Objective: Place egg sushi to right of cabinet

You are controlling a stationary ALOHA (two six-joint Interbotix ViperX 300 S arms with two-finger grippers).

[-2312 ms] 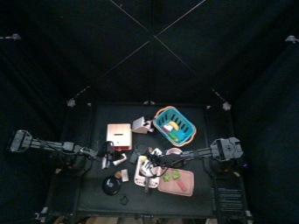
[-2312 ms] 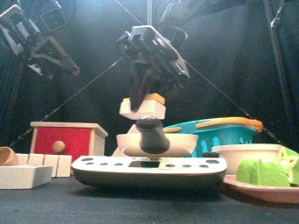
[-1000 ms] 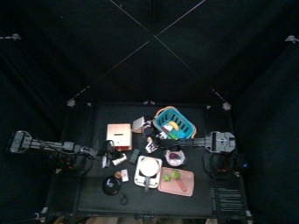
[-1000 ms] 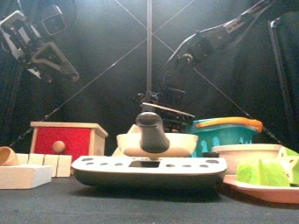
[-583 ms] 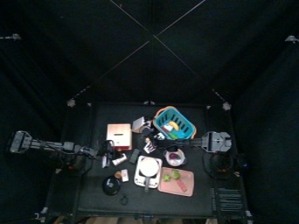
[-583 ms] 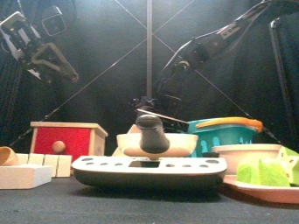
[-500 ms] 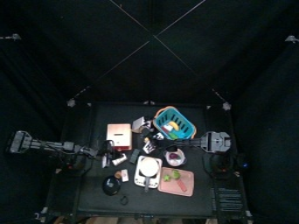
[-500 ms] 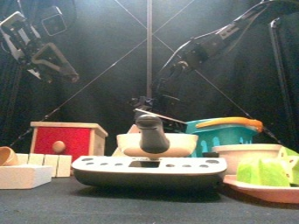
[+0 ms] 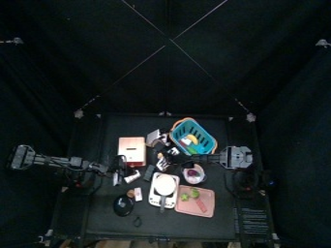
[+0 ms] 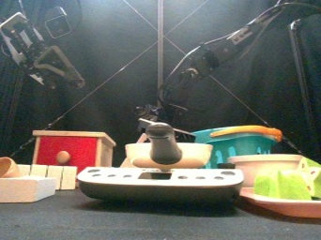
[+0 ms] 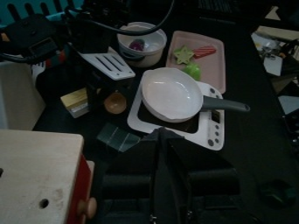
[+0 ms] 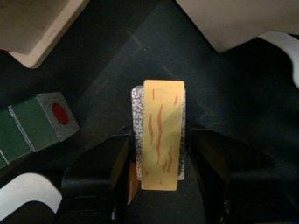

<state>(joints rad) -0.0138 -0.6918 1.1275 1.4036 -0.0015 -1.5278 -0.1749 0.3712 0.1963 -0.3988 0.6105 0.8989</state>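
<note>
The egg sushi (image 12: 162, 131), a yellow slab streaked brown on white rice, sits between my right gripper's jaws just above the dark table. My right gripper (image 9: 168, 155) is low between the cabinet (image 9: 131, 147) and the teal basket (image 9: 195, 136). In the front view it (image 10: 156, 126) hangs behind the pan handle. The cabinet (image 10: 69, 150) is reddish-brown with a paler top; its pale corner (image 12: 35, 26) shows near the sushi. My left gripper (image 11: 163, 162) is shut and empty, above the cabinet's near side (image 11: 41, 179).
A white pan (image 11: 176, 92) lies on a cooktop (image 10: 157, 183) at the front. A pink tray (image 11: 198, 44) holds green pieces, beside a bowl (image 11: 140, 39). A dark green block with a red dot (image 12: 35, 127) lies close to the sushi.
My right gripper has come down from high over the pan, carrying the egg sushi back toward the gap between cabinet and basket. The left arm has not moved.
</note>
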